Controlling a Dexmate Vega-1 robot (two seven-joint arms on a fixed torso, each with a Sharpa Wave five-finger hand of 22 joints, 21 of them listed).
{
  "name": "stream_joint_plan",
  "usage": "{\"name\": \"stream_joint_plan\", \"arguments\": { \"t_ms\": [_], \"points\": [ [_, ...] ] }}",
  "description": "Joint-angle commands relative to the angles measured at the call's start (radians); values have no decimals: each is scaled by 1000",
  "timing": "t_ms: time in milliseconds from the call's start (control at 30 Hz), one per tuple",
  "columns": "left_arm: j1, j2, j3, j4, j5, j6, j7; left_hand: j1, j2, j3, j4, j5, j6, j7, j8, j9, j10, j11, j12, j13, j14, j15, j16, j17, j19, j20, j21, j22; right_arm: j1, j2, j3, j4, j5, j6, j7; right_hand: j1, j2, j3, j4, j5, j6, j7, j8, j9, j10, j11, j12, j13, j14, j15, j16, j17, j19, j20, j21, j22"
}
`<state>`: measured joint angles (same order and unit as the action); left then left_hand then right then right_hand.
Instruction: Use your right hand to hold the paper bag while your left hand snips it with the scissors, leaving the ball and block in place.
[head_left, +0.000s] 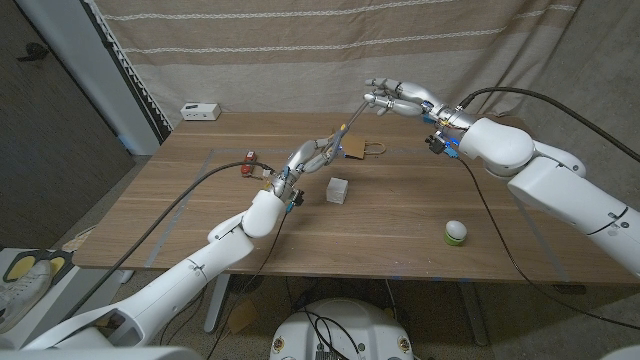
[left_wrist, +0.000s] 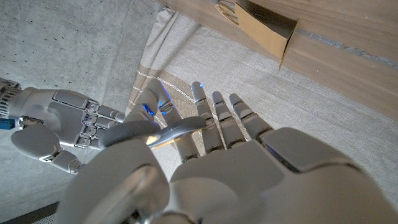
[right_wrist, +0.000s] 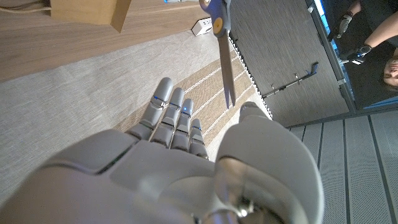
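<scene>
Left hand: the left hand (head_left: 308, 155) is raised above the table's middle and holds the scissors (head_left: 340, 132); the blades point up and away toward the right hand. In the left wrist view a grey metal piece (left_wrist: 163, 132) lies across the fingers (left_wrist: 217, 121).
Right hand: the right hand (head_left: 400, 98) hangs in the air above the far part of the table, fingers stretched out and apart, holding nothing. In the right wrist view its fingers (right_wrist: 174, 118) reach out side by side.
Scissors: blade tips come close to the right hand's fingers; whether they touch I cannot tell. The right wrist view shows the closed blades (right_wrist: 226, 68) with a blue handle part and a yellow pivot.
Paper bag: the brown paper bag (head_left: 358, 148) lies on the wooden table (head_left: 400, 210), below the scissors and between the two hands, its handle toward the robot's right. Neither hand touches it.
Block: the clear block (head_left: 338, 190) stands near the table's middle, on the near side of the bag.
Ball: the green and white ball (head_left: 456, 232) sits near the front edge, on the robot's right, well apart from the block.
Other: a small white box (head_left: 200, 110) rests at the far left corner.
</scene>
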<state>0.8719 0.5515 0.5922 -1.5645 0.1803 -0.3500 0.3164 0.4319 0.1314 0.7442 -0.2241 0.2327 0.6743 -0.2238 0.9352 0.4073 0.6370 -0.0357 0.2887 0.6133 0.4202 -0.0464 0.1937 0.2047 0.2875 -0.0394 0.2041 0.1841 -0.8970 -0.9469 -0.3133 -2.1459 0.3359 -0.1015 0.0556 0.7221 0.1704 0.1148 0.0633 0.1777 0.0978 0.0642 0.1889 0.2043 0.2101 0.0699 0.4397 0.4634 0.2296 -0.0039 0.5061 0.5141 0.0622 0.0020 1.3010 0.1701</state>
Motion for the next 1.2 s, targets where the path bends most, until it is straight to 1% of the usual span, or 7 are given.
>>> {"name": "stream_joint_plan", "arguments": {
  "t_ms": [33, 367, 700, 967, 1033, 1100, 1200],
  "points": [
    [18, 3, -19, -21, -53, 7, -19, -14, 8, 153, 178, 12, -46, 6, 16, 38, 168, -183, 5, 13, -5, -176, -4, 2, 2, -149, 6, 2, -4, 16, 1, 15, 33, -14, -22, -10, 3, 0, -4, 6, 4, 6, 8, 1, -1, 1, -4, -5, -4, -3, -4, -4, 12, -13, -3, 6],
    [16, -3, -22, -10, -76, -8, -31, -36, 27, 132, 245, 30, -143, 5, 46, 134, 174, -184, 27, 28, -3, -176, -3, 2, 0, -149, 8, 2, 3, 21, -8, 28, 42, -21, -30, -19, 6, 3, -5, 7, 8, 5, 12, 0, -3, -4, -7, -13, -29, 4, -16, -13, -5, -10, -13, 7],
    [16, -12, -24, 11, -77, -31, -20, -70, 25, 109, 319, 34, -146, 3, 6, 92, 248, -181, 52, -31, 13, -177, -5, -2, 8, -148, 7, 0, 19, 27, -20, 49, 48, -22, -24, -25, 6, 5, -6, 7, 10, 4, 15, -1, -2, -3, -9, -19, -30, 8, -18, -20, -9, -5, -17, 8],
    [15, -30, -29, 32, -68, -56, 11, -75, 18, 115, 317, 42, -125, 3, -9, 48, 228, -184, 18, -86, 11, -175, -4, -4, 11, -148, 4, 0, 26, 26, -22, 59, 53, -30, -27, -30, 7, 7, -8, 8, 9, 4, 15, -2, -7, 0, -12, -25, -35, 11, -21, -25, -17, 0, -23, 8],
    [15, -34, -29, 36, -64, -60, 18, -77, 9, 112, 304, 47, -113, 3, 2, 36, 168, -184, -71, -156, -16, -174, -2, -7, 11, -148, 4, 0, 29, 26, -23, 59, 55, -34, -26, -31, 7, 8, -8, 8, 9, 4, 15, -2, -10, -2, -14, -26, -35, 12, -22, -27, -18, 1, -24, 8],
    [17, -38, -30, 40, -57, -64, 29, -76, 2, 110, 291, 50, -98, 3, 8, 25, 123, -182, -87, -183, -34, -174, -4, -10, 10, -149, 4, 0, 33, 23, -26, 59, 57, -40, -21, -32, 7, 8, -8, 8, 8, 4, 15, -2, -11, -3, -14, -27, -35, 12, -22, -28, -19, 2, -25, 8],
    [21, -42, -31, 40, -53, -65, 40, -81, -7, 93, 267, 51, -55, 2, 2, -21, -32, -180, -91, -245, -92, -173, -8, -11, 2, -150, 4, 0, 37, 22, -28, 60, 58, -43, -18, -33, 7, 9, -9, 8, 8, 4, 15, -2, -10, 0, -14, -29, -36, 14, -23, -30, -20, 3, -26, 8]
  ]
}}
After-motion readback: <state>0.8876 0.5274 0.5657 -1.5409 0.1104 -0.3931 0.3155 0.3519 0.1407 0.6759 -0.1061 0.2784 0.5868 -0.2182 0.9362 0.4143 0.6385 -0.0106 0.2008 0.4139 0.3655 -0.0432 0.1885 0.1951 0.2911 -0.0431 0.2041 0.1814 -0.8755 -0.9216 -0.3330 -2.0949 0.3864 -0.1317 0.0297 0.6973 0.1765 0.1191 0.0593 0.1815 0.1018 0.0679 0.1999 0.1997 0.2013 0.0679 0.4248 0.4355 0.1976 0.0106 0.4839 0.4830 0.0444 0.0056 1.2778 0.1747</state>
